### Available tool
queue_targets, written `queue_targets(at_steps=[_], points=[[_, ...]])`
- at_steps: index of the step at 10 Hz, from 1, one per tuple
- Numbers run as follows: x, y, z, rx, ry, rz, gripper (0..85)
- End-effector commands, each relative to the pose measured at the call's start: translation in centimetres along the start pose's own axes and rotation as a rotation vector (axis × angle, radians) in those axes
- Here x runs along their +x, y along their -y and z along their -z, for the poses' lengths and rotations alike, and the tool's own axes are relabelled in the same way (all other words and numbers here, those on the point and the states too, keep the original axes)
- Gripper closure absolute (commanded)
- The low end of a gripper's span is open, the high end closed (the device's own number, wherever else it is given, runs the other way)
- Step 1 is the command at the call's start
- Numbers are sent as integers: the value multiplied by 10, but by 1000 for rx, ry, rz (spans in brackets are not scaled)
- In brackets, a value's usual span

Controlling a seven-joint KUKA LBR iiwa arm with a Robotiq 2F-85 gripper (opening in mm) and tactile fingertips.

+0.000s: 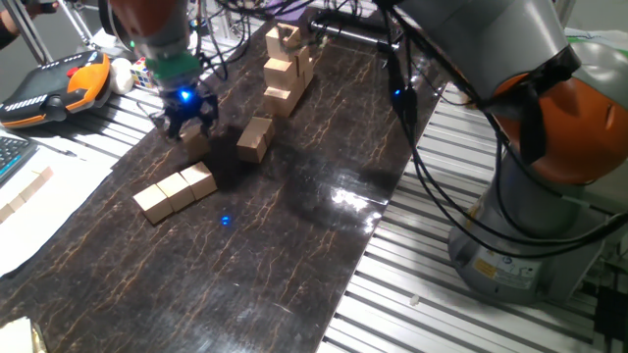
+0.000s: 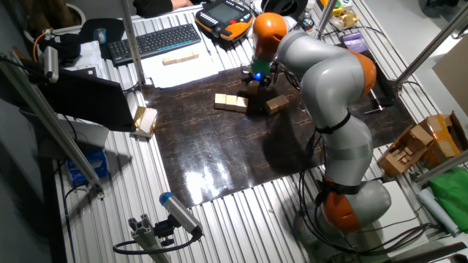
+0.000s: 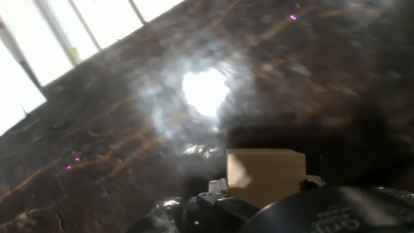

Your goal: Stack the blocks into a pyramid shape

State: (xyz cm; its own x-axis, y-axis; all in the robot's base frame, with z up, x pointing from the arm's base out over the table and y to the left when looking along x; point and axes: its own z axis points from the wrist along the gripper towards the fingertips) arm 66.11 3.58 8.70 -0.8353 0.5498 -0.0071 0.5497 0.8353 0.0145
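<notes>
Low in one fixed view, the dark marbled mat lies over the slatted desk, and no bin, tray or box stands on it. Nearest on the mat, at the lower left of the frame, three tan blocks sit side by side, touching, in a slanted row. Just beyond them, two touching blocks stand near the middle of the frame, tilted a little off the row's line. Left of these the pincer hangs low over the mat with its fingers pointing down, a blue light glowing above them; a block shows between and just under the fingertips. The fingers grip that block. Farthest back, at the top centre, a taller tower of wooden cubes rises at the mat's far edge.

The other fixed view shows the same row of blocks at the upper middle, with the two touching blocks to its right and the pincer in plain view below the arm. It also shows a keyboard beyond the mat.

The hand view adds one block close at the bottom centre, held above the glossy mat, with blurred dark pincer parts below it.
</notes>
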Motion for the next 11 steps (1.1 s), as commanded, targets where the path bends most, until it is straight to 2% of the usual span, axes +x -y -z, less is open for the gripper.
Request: queue_targets(at_steps=[1, 2, 3, 5, 8, 9, 11], points=[[5, 5, 5, -1, -6, -43, 723], [9, 11, 9, 0, -13, -72, 740], [13, 16, 14, 5, -21, -94, 797], [26, 18, 19, 7, -25, -164, 843], [52, 12, 11, 40, 13, -267, 843], [58, 11, 8, 50, 16, -287, 843], [67, 13, 8, 55, 0, -304, 840]])
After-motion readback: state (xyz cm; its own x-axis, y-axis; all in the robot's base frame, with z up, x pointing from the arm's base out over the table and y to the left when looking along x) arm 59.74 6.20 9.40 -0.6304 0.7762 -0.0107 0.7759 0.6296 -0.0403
